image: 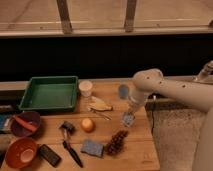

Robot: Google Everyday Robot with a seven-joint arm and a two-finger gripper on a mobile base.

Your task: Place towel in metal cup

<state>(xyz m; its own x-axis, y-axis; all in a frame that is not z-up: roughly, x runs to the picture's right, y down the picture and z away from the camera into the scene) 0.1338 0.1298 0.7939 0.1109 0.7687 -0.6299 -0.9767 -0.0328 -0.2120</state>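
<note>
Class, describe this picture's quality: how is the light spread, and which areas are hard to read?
Camera view: warm, dim light on the wooden table; a black band behind it hides detail; the pale strip above is brighter; soft blur throughout, so the gripper near the table's right edge and the small grey cup lack crisp outlines.

Wooden table (142, 150): green tray (49, 93), white cup (86, 88), orange (88, 124), pinecone (116, 143); tool (128, 120) above.

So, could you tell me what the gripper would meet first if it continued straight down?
Probably the small grey cup: the gripper hangs low over the table's right side, though depth is unclear.
</note>
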